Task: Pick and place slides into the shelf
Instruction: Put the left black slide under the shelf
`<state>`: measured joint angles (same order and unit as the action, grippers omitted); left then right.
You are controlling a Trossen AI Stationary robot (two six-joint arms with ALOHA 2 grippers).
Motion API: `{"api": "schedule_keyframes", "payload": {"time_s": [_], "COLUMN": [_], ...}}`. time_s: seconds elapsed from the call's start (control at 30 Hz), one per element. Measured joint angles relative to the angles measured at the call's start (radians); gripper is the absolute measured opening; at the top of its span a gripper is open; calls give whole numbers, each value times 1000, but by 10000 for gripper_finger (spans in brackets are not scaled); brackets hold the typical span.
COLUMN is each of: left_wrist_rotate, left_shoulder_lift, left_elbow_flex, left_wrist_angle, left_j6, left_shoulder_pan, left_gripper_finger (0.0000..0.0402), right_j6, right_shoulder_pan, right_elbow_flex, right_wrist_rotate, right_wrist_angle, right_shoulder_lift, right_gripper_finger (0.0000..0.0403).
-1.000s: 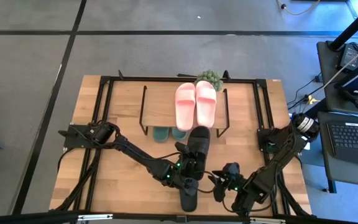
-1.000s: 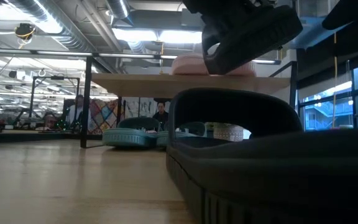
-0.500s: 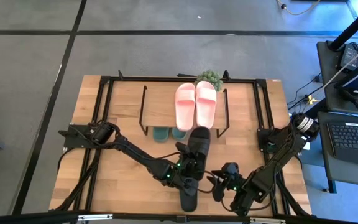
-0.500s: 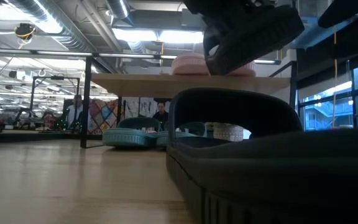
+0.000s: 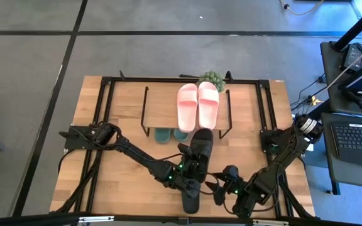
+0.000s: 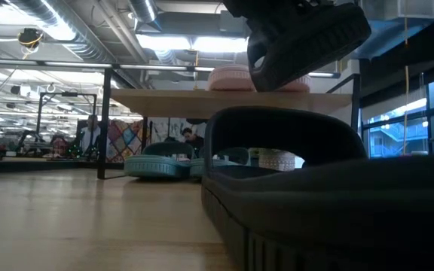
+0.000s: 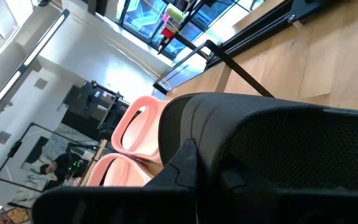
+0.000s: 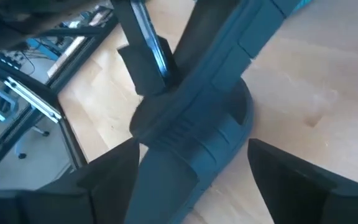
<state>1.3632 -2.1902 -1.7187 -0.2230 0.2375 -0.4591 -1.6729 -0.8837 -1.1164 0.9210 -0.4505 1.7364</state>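
**Two black slides off the shelf, one lifted and one on the table**

One wooden table carries everything. At its far middle stands the shelf, with the pink pair side by side on the right part of its top board and the green pair beneath it on the table.

The left arm reaches across to the table's near middle. Its gripper, the left gripper, is clamped shut on one black slide, held clear of the table with its toe near the shelf's front edge.

The second black slide lies flat near the table's front edge. Just beside it, the right gripper has its fingers spread wide, gripping nothing.
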Motion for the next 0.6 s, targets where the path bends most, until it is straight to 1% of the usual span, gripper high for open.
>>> {"api": "schedule_keyframes", "payload": {"time_s": [0.23,0.43,0.6], "left_wrist_rotate": [31,34,33], "left_shoulder_lift": [0,0,0], "left_elbow_flex": [0,0,0], "left_wrist_angle": [-1,3,10], "left_j6": [1,1,-3], "left_shoulder_pan": [0,0,0], "left_gripper_finger": [2,2,2], "right_j6": [16,36,62], "right_shoulder_pan": [33,61,64], "right_elbow_flex": [0,0,0], "right_wrist_rotate": [6,5,56], "right_wrist_angle": [35,88,109], "right_shoulder_lift": [21,45,47], "right_gripper_finger": [300,300,300]}}
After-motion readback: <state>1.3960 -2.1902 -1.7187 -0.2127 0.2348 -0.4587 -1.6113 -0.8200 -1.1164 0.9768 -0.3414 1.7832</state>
